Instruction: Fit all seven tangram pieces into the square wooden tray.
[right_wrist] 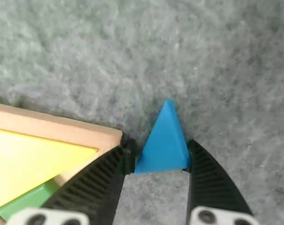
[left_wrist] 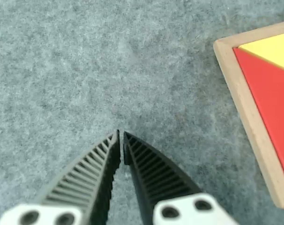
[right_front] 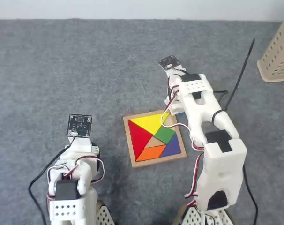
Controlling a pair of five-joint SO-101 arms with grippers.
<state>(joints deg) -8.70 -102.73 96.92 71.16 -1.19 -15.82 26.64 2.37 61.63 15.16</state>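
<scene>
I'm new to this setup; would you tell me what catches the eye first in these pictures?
The blue triangle stands out, pinched by the right gripper just outside a corner of the wooden tray. The tray is almost filled with bright pieces, the yellow triangle and red triangle largest. The left gripper hangs shut over the grey carpet beside the tray.

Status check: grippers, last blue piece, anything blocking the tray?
Left gripper shut, empty, over carpet. Right gripper shut on blue triangle, just outside tray corner. No obstruction seen.
</scene>
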